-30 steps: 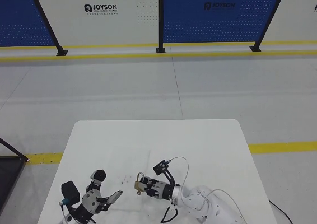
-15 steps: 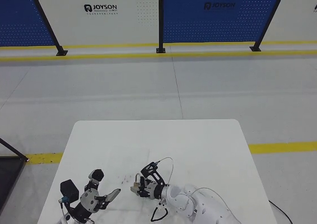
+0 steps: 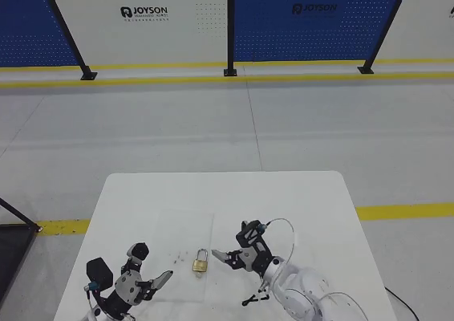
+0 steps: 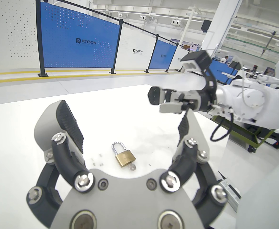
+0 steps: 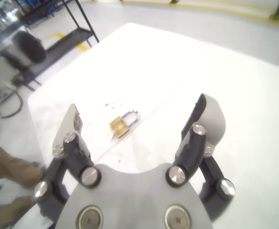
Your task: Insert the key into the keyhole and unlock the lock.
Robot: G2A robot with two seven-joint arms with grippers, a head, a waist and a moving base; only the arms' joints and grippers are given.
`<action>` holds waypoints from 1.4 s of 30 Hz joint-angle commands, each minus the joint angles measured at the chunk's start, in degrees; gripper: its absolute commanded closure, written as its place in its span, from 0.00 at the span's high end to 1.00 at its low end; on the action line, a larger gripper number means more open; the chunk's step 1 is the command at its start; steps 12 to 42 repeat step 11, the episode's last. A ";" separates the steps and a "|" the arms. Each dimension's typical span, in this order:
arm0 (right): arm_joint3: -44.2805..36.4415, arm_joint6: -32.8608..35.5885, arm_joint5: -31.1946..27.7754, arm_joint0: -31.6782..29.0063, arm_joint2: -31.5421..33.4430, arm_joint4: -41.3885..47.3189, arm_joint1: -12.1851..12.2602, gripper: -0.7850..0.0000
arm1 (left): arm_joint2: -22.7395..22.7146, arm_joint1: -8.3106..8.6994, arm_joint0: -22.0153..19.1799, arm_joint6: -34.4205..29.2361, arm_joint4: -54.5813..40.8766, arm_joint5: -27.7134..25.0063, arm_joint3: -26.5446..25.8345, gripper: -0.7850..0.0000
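- R gripper: fingers spread wide, empty, near padlock.
- L gripper: spread too, empty, opposite side.
- Brass padlock flat on white table btw both; key sticks out of its base.

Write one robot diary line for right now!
padlock: flat on table, ungripped | key: in keyhole | left gripper: open, empty | right gripper: open, empty
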 commanded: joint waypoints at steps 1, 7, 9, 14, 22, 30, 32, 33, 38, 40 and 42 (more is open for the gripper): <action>-5.17 -3.09 -1.81 -5.64 6.69 -1.32 1.29 1.00 | 0.00 0.00 0.00 0.00 0.00 0.00 0.00 1.00; -12.22 -11.25 -5.27 -14.67 17.71 -0.17 2.92 1.00 | 0.00 0.00 0.00 0.00 0.00 0.00 0.00 1.00; -12.38 -12.09 -5.34 -14.93 18.24 -0.13 2.95 1.00 | 0.00 0.00 0.00 0.00 0.00 0.00 0.00 1.00; -12.26 -11.45 -5.29 -14.73 17.85 -0.15 2.93 1.00 | 0.00 0.00 0.00 0.00 0.00 0.00 0.00 1.00; -12.26 -11.45 -5.29 -14.73 17.85 -0.15 2.93 1.00 | 0.00 0.00 0.00 0.00 0.00 0.00 0.00 1.00; -12.26 -11.45 -5.29 -14.73 17.85 -0.15 2.93 1.00 | 0.00 0.00 0.00 0.00 0.00 0.00 0.00 1.00; -12.26 -11.45 -5.29 -14.73 17.85 -0.15 2.93 1.00 | 0.00 0.00 0.00 0.00 0.00 0.00 0.00 1.00; -12.26 -11.45 -5.29 -14.73 17.85 -0.15 2.93 1.00 | 0.00 0.00 0.00 0.00 0.00 0.00 0.00 1.00; -12.26 -11.45 -5.29 -14.73 17.85 -0.15 2.93 1.00 | 0.00 0.00 0.00 0.00 0.00 0.00 0.00 1.00; -12.26 -11.45 -5.29 -14.73 17.85 -0.15 2.93 1.00 | 0.00 0.00 0.00 0.00 0.00 0.00 0.00 1.00; -12.26 -11.45 -5.29 -14.73 17.85 -0.15 2.93 1.00 | 0.00 0.00 0.00 0.00 0.00 0.00 0.00 1.00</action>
